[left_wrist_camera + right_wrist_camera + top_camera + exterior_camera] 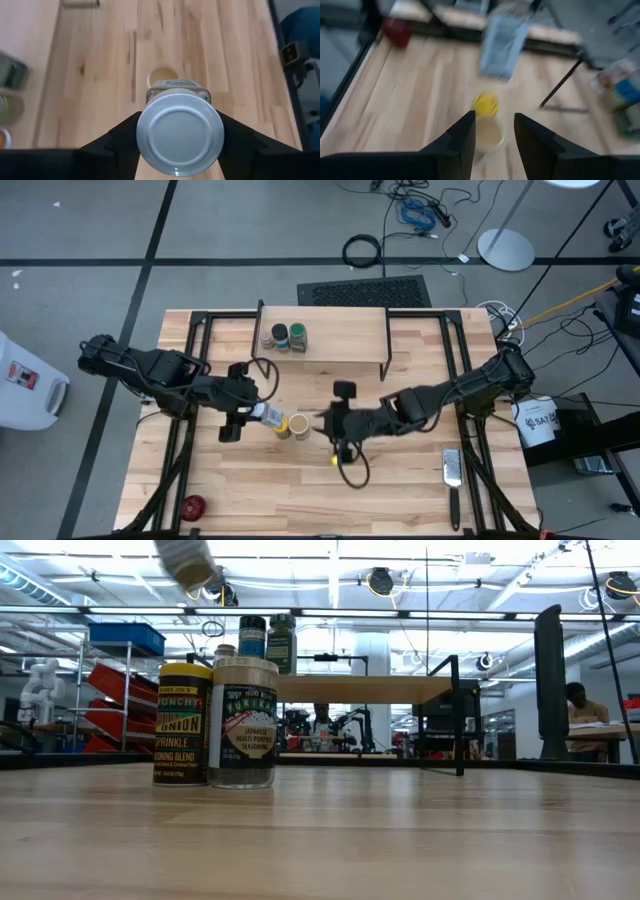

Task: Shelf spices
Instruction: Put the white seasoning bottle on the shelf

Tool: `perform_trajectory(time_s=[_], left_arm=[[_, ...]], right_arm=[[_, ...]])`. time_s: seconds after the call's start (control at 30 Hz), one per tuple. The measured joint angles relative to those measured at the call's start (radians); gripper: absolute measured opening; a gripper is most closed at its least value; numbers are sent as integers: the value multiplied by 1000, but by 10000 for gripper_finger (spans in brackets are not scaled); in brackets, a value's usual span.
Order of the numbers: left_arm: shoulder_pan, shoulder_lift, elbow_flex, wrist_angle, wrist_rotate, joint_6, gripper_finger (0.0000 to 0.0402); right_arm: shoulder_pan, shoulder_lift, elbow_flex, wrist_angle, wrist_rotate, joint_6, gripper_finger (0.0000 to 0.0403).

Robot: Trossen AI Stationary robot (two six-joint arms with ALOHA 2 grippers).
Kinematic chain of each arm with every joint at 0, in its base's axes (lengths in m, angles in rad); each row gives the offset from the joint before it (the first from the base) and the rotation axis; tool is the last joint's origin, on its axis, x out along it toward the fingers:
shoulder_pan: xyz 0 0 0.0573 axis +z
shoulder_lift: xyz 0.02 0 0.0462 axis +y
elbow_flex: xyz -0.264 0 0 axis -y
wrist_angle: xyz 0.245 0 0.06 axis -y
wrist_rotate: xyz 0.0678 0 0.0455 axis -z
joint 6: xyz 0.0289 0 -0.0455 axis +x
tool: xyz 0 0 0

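Your left gripper (243, 416) has a jar (180, 131) clamped and lifted.

Held off the table for the shelf (325, 323) — right gripper (493, 135) gapes empty over the tan jar (297, 425).

Two jars stand touching on the wooden tabletop (400, 840): a yellow-labelled jar (182, 725) with a yellow cap, and just beside it, toward the shelf, a clear jar (245, 723) with a mostly black label and pale cap. Shelf (370, 688) sits farther back: light wood plank on thin black legs. Two dark-lidded jars (267, 643) stand side by side on the plank's end nearest the clear jar. High above the yellow-labelled jar, a tilted, blurred jar (187, 562) is in the air; what holds it cannot be seen. Beyond the shelf, a seated person (585, 710) at a desk.
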Motion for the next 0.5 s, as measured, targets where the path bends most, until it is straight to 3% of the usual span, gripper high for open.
perform_trajectory(time_s=[0.13,0.37,0.5], left_arm=[[0,2,16,32,-21,48,214],[6,9,16,59,-124,70,215],[37,35,16,79,-128,72,215]], right_arm=[[-54,0,0,87,-6,-4,149],[-114,37,0,171,-125,1,260],[-133,83,0,260,-140,-28,313]])
